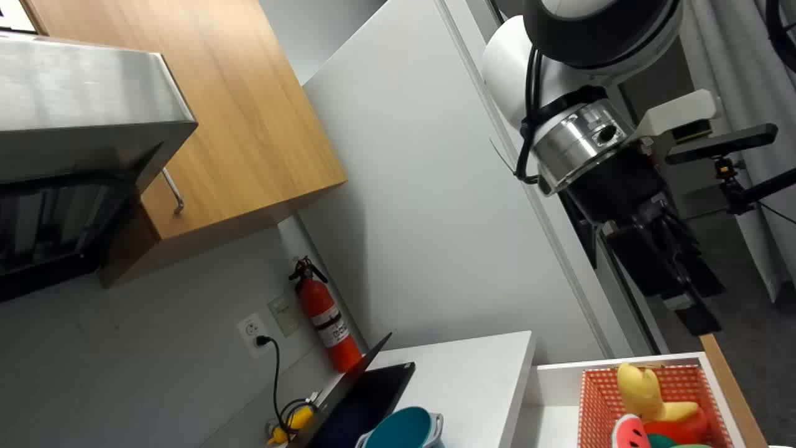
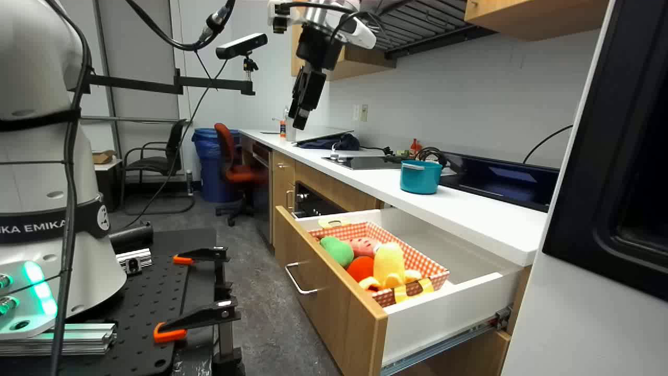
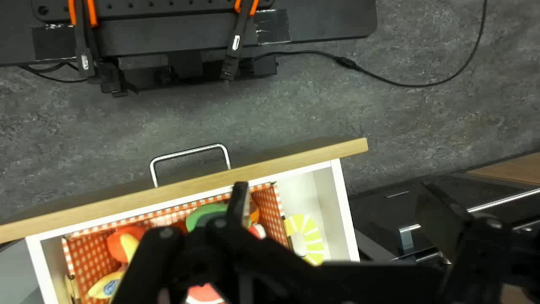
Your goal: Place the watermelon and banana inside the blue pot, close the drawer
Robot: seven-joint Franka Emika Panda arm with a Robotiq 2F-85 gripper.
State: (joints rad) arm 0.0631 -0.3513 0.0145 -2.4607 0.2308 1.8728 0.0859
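The drawer stands open; its wooden front [image 2: 334,282] also shows in the wrist view [image 3: 295,159]. A red checked basket [image 2: 420,253] inside it holds several soft toys. The watermelon slice [image 1: 630,434] lies in the basket, also seen in an exterior view [image 2: 361,245]. In the wrist view it is mostly hidden by my gripper. The yellow banana [image 1: 640,389] is in the basket too [image 2: 389,263]; a yellow part with a blue label shows in the wrist view [image 3: 105,286]. The blue pot [image 2: 420,176] stands on the counter [image 1: 407,430]. My gripper [image 3: 337,192] is open and empty, high above the drawer [image 1: 703,311] [image 2: 298,119].
Green and red-orange toys [image 2: 337,251] share the basket. A yellow segmented slice [image 3: 310,238] lies at the basket's end. A dark tray-like object [image 2: 501,180] and black cooktop [image 2: 368,162] flank the pot. A black table with clamps [image 2: 198,313] faces the drawer.
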